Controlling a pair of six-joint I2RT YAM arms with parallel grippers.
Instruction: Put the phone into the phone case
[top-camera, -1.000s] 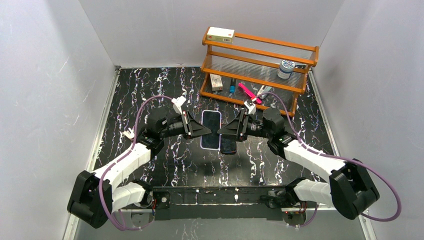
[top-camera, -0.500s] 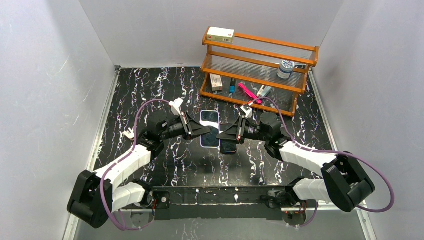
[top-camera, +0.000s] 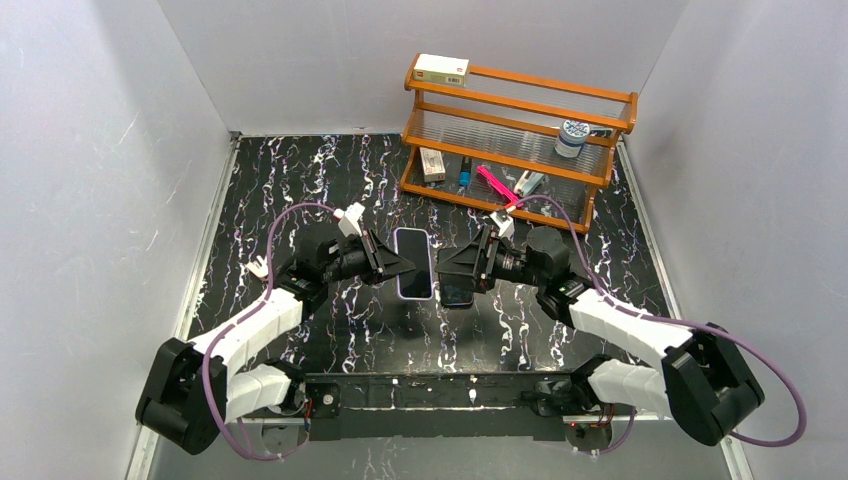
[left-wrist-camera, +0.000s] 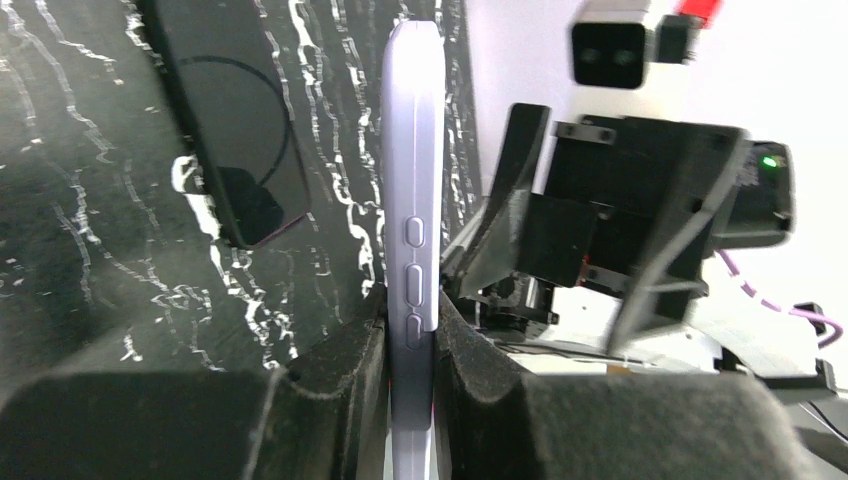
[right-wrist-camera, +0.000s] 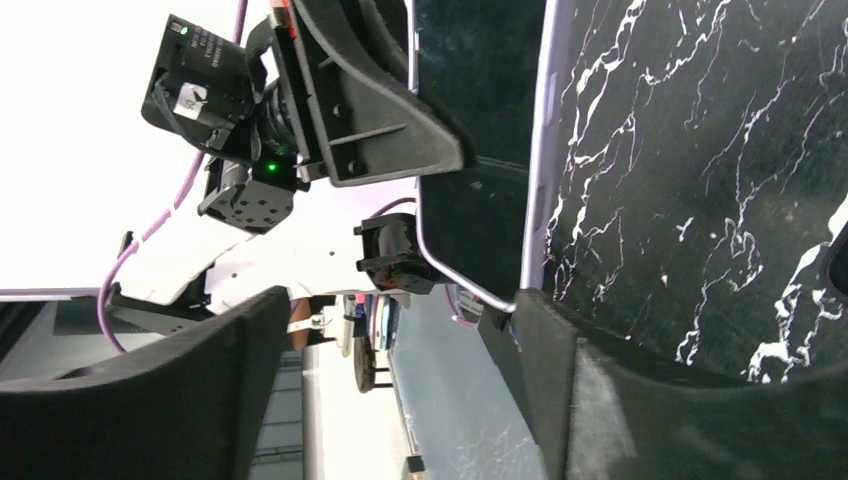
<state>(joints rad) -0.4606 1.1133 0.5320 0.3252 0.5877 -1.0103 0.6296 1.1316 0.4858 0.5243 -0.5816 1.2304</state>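
Note:
The lavender phone case (top-camera: 413, 263) hangs well above the table, with my left gripper (top-camera: 403, 265) shut on its left edge. A black glass screen fills its front, so a phone appears seated in it. In the left wrist view the case's side with its buttons (left-wrist-camera: 415, 200) stands upright between my pads, at my left gripper (left-wrist-camera: 412, 335). A second black phone (top-camera: 458, 291) (left-wrist-camera: 240, 150) lies flat on the table. My right gripper (top-camera: 447, 272) (right-wrist-camera: 395, 310) stands open beside the case's right edge (right-wrist-camera: 545, 150), holding nothing.
An orange wooden rack (top-camera: 515, 100) stands at the back right with a small box (top-camera: 441, 68) on top, a jar (top-camera: 572, 135) and small items on its shelves. White walls enclose the black marbled table (top-camera: 300, 190) on three sides.
My right gripper has opened and let go of the case. My left gripper has carried the case slightly to the left, away from the right fingers.

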